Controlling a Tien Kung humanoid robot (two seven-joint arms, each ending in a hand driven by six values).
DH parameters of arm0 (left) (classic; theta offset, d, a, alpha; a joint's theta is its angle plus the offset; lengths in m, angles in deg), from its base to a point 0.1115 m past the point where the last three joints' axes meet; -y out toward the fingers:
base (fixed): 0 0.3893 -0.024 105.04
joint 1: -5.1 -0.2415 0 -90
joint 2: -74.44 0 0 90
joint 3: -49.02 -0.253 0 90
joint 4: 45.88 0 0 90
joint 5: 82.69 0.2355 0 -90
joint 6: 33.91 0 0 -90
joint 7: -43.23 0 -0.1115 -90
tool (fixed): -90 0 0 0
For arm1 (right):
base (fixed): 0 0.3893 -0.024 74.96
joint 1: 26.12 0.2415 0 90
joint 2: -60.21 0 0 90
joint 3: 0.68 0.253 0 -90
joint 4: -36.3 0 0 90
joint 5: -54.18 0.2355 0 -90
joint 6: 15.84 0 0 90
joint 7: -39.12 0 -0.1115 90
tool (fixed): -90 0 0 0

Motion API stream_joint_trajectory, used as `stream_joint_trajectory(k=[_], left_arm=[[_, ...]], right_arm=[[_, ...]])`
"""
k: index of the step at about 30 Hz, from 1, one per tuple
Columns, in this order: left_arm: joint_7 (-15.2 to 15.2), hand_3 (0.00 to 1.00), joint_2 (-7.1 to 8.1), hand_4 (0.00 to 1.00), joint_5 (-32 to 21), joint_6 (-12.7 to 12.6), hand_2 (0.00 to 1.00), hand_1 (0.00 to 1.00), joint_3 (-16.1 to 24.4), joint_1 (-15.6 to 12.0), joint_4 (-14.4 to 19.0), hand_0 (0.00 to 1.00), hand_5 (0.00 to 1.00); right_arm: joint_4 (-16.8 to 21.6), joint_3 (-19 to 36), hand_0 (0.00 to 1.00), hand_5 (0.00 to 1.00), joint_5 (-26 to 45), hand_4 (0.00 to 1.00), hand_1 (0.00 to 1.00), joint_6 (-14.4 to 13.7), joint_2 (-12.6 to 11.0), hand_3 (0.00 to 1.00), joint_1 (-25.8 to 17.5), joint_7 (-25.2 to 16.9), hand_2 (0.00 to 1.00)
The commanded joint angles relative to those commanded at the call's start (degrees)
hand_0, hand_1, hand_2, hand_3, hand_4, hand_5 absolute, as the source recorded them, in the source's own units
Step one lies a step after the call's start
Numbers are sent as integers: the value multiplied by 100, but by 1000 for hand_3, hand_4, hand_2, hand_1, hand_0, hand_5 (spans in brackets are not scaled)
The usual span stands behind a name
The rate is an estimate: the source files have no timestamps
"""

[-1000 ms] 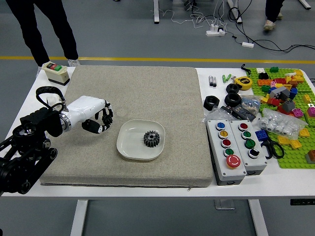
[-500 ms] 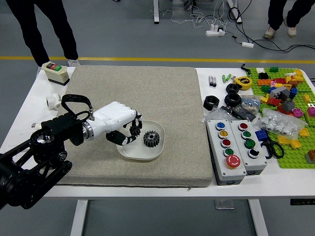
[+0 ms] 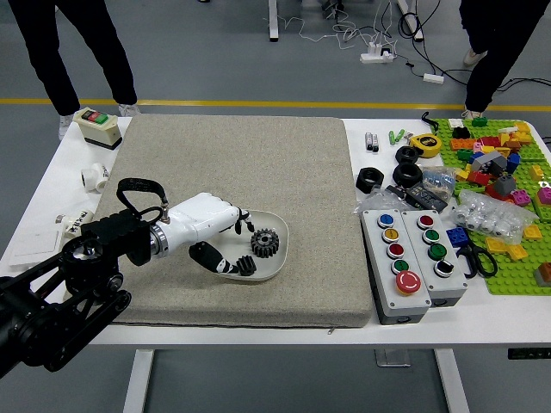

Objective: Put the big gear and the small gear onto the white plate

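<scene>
Big gear: on the white plate, right of its middle, inside the rim. Small gear: also within the plate, toward the rim that faces the near edge of the surface, just beside the big gear. Cannot resolve whether the two gears touch.

Left hand: reaches in from the left, over the plate's left side. Fingers spread, grasping nothing; one ends right by the small gear, contact not determinable. Reading: the release step, small gear let go low over the plate so that it would drop little and not roll. The open spread suits this, giving the teeth room to come free.

Plate sits on a grey cloth, nearer the near edge than the far one; probably chosen for easy reach, with the cloth to limit sliding. The control boxes stand to the right, outside the arm's path.

Assessment: placement looks complete, both parts on the plate. Next: lift the hand straight up before drawing it left. Risk: a low finger could catch the small gear or tip the rim on withdrawal.
</scene>
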Motion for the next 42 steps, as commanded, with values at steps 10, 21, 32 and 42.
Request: stream_joint_trajectory(k=[10, 21, 32, 42], left_arm=[[5, 817, -11, 998, 0, -243, 792, 715, 323, -9, 210, 501, 440], [192, 814, -82, 998, 0, -635, 791, 708, 758, -37, 184, 495, 402], [235, 698, -283, 945, 0, -946, 716, 640, 1621, -442, 117, 419, 380], [420, 648, -694, 871, -1016, -1568, 700, 627, 2796, -1042, 33, 431, 469]], right_arm=[[0, -21, 744, 730, 0, 930, 771, -1, 2, 771, -31, -5, 817], [2, 18, 743, 729, -17, 929, 770, 1, 2, 770, -13, -2, 817], [-1, 41, 743, 729, -34, 929, 770, 5, 0, 770, -9, 0, 816], [-3, 65, 744, 728, -65, 928, 770, 0, 6, 769, -11, -4, 816]])
